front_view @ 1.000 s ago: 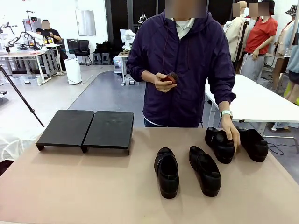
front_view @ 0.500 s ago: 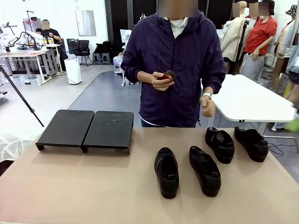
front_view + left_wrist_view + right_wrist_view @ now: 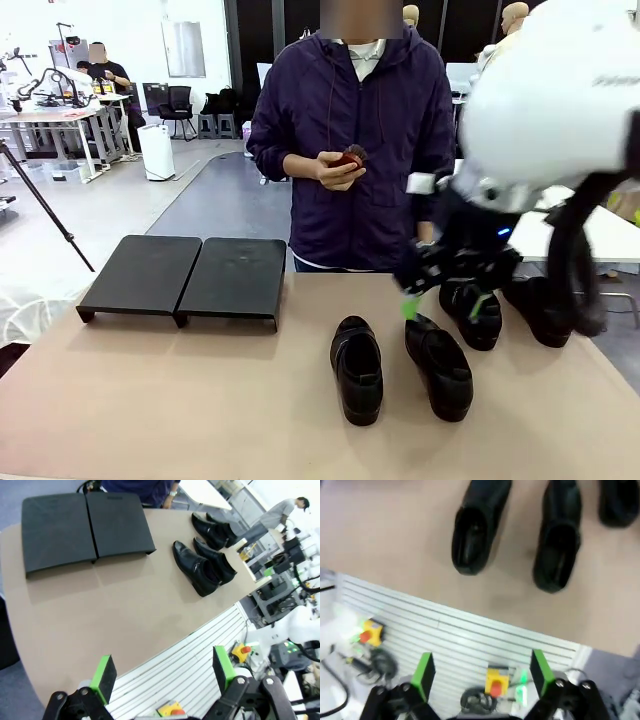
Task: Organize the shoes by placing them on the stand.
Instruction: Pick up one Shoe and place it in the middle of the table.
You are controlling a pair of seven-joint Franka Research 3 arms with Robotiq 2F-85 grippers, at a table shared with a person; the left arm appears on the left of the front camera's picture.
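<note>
Four black shoes lie on the right half of the table: one (image 3: 357,368) nearest the middle, one (image 3: 438,365) beside it, and two farther right (image 3: 472,318) (image 3: 543,318) partly hidden by my right arm. The black stand (image 3: 180,275) sits bare at the back left. My right gripper (image 3: 445,305) hangs open and blurred above the shoes, holding nothing. From the right wrist, its gripper (image 3: 481,672) is open high over the near table edge, with shoes (image 3: 477,530) (image 3: 560,540) beyond. My left gripper (image 3: 163,672) is open and raised off the table, far from the shoes (image 3: 195,567) and the stand (image 3: 85,527).
A person stands at the far edge holding a small brown round object (image 3: 348,158) in one hand. A white table (image 3: 560,235) stands behind on the right. A ribbed white panel (image 3: 470,635) with emergency-stop buttons lies below the near table edge.
The person's hand has lifted off the right-hand shoes and drawn back. My right arm has swung into the front view over the shoes on the right.
</note>
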